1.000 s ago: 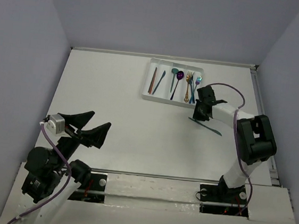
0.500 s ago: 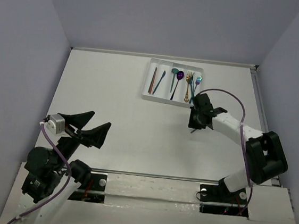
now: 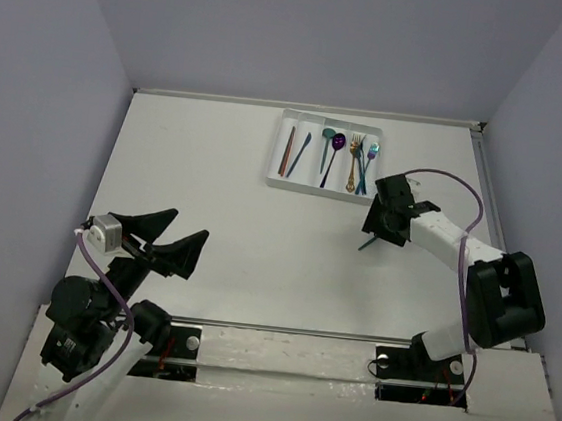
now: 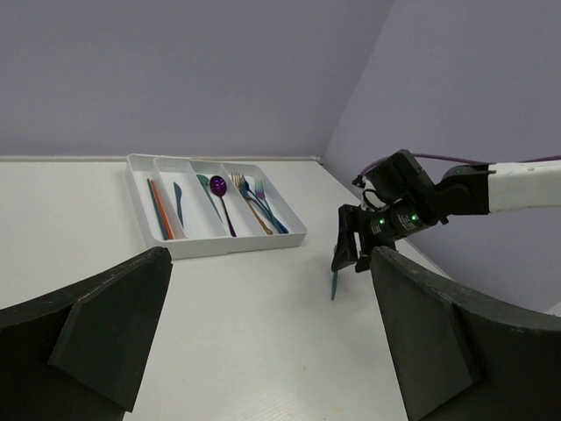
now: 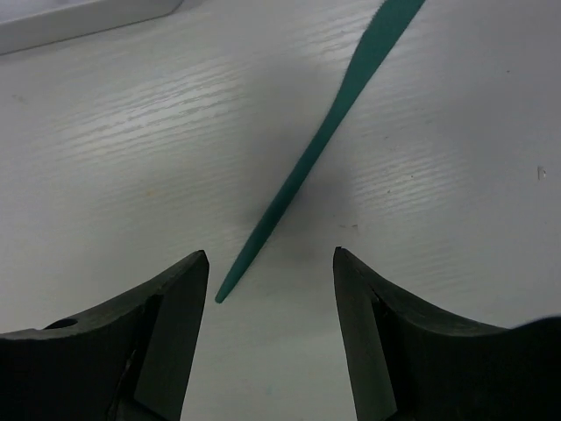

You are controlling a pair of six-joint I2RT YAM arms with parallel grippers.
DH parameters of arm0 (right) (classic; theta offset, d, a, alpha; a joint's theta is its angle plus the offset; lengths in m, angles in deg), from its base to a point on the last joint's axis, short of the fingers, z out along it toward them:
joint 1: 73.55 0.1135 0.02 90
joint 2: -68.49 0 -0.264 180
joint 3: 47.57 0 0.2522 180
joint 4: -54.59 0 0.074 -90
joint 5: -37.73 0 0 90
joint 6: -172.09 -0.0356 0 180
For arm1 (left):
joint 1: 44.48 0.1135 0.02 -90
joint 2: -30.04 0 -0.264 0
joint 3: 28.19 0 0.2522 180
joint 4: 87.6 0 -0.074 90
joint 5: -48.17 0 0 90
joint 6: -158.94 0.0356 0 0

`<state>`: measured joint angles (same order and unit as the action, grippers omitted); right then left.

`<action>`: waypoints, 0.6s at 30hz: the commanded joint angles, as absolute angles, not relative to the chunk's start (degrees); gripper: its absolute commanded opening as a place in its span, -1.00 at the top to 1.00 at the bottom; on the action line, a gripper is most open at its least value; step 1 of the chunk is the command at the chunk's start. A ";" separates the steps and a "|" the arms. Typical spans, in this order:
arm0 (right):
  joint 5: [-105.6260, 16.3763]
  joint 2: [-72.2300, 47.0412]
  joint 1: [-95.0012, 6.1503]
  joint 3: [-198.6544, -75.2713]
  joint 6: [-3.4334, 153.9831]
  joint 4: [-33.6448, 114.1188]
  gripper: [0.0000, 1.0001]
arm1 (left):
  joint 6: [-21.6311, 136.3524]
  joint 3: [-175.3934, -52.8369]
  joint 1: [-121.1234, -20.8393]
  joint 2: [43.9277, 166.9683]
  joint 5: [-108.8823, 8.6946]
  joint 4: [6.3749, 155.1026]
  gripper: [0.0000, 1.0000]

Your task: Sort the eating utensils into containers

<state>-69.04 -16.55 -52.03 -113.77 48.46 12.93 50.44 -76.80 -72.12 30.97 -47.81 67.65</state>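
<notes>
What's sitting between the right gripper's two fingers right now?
A slim teal utensil. In the right wrist view it slants through the gap of the open right gripper, its near end between the fingertips and clear of both.

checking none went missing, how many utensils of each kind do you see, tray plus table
chopsticks: 2, red-orange metal chopstick, darker chopstick beside it
knife-like pieces: 2, blue flat piece, teal flat piece on the table
spoons: 2, teal metal spoon, purple metal spoon
forks: 2, gold metal fork, blue metal fork
unclear: 1, bluish piece at the white plastic tray's right edge
total: 9
</notes>
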 commanded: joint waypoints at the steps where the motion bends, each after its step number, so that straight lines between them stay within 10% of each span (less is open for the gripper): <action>1: -70.37 -20.19 -53.07 -114.76 46.41 15.52 -0.29 | 50.66 -77.19 -72.43 30.31 -48.51 70.29 -0.98; 5: -70.02 -23.88 -53.07 -116.08 45.27 17.01 -0.30 | 50.66 -77.28 -72.43 30.22 -48.42 70.20 -0.98; 18: -73.27 -20.38 -53.07 -108.53 40.17 18.34 0.94 | 50.66 -77.19 -72.96 30.22 -48.69 70.29 -0.98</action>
